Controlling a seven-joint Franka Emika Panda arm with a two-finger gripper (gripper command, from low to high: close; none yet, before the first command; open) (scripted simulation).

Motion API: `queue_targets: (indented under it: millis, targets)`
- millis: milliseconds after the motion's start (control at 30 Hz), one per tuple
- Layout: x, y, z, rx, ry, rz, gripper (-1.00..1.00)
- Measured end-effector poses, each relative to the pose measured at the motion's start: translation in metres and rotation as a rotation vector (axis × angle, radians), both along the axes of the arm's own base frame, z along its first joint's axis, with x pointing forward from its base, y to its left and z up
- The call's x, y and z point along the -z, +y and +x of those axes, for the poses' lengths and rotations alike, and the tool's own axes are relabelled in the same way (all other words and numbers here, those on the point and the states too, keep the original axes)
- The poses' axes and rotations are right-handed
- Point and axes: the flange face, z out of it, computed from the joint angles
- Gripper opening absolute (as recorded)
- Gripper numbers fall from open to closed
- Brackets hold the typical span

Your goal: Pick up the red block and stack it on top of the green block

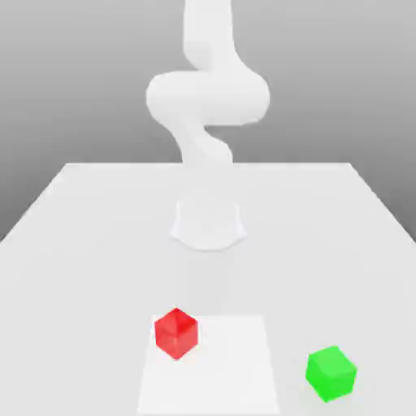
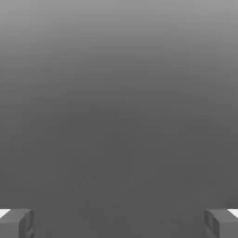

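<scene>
On table (image 1: 81, 227), arm's (image 1: 207, 97) top cropped.

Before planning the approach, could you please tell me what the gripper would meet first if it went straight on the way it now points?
The way looks free: between the gripper's wide-apart fingers the hand view shows plain grey background, no block, though depth is unclear.

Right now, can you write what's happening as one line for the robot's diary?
stage: not yet reaching | gripper: open, holding nothing | red block: on table, untouched | green block: apart, toward exterior view's right
</scene>
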Motion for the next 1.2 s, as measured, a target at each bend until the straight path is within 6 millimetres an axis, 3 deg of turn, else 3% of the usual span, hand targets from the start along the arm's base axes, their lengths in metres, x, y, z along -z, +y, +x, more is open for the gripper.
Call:
queue_targets:
  millis: [267,500,700,900,1100,1200]
  targets:
    - [0.125,-0.003,0.059,0.177,0.187,-0.034,0.0]
    - [0.239,-0.028,0.077,0.318,0.349,-0.006,0.0]
    - [0.329,-0.049,0.069,0.431,0.479,0.057,0.0]
    - [0.403,-0.061,0.044,0.533,0.59,0.153,0.0]
    - [0.456,-0.061,0.011,0.623,0.675,0.277,0.0]
    - [0.466,-0.058,0.007,0.64,0.685,0.31,0.0]
